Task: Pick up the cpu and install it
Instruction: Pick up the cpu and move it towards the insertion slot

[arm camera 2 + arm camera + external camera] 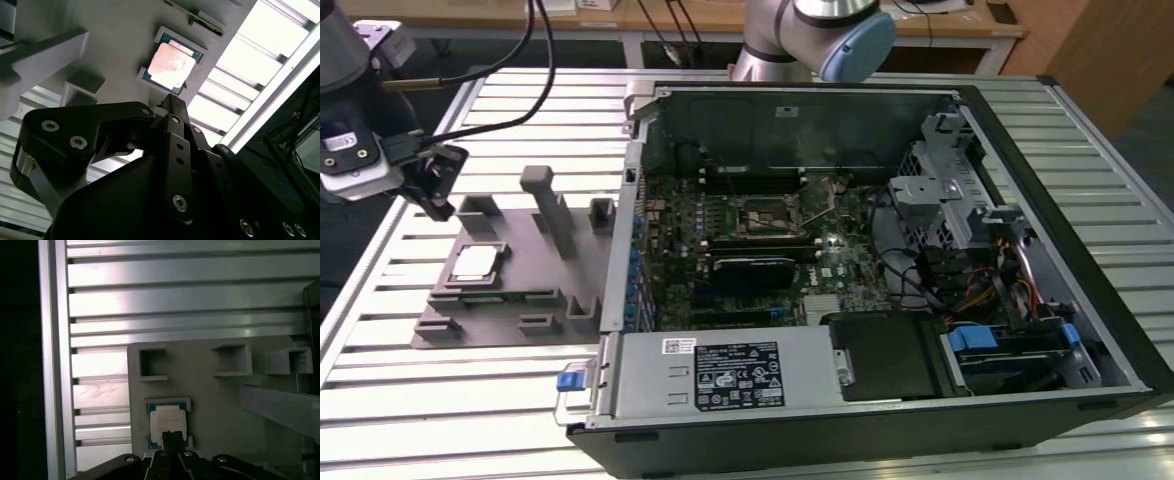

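The cpu (478,262) is a flat square chip with a shiny metal top. It lies in a shallow recess of the grey holder plate (507,300), at the exterior view's left, beside the open computer case. In the second wrist view the cpu (171,64) sits just past the black finger linkage, and in the first wrist view the cpu (168,422) is right under the fingertips. My gripper (438,195) hangs above the table, higher than the plate and a little off from the chip. Its fingers (170,437) meet at a point, shut on nothing.
The open computer case (1067,230) lies on the slatted aluminium table (400,380), showing the motherboard and its socket (767,215). Grey upright posts (547,200) stand on the holder plate near the chip. An arm joint with a blue cap (854,45) rises behind the case.
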Tool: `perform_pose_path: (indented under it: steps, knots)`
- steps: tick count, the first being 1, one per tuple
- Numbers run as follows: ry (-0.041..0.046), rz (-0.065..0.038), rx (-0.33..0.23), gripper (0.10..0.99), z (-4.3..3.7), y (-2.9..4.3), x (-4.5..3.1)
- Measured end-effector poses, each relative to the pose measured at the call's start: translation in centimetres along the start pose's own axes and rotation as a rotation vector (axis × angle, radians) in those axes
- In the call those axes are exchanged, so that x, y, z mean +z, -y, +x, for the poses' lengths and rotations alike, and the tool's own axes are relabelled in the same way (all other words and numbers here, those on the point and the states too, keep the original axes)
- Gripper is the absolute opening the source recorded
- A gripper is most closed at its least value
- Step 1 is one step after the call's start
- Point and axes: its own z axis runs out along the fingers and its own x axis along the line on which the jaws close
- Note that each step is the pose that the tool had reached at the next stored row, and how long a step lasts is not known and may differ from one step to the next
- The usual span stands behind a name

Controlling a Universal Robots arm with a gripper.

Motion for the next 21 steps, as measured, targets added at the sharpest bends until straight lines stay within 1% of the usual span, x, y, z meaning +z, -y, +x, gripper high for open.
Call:
perform_pose_path:
  steps: [15,21]
  knots:
    - [-0.0007,0.0,-0.001,0.106,0.15,0.11,2.69]
    - [-0.002,0.0,-0.001,0.106,-0.15,0.43,3.27]
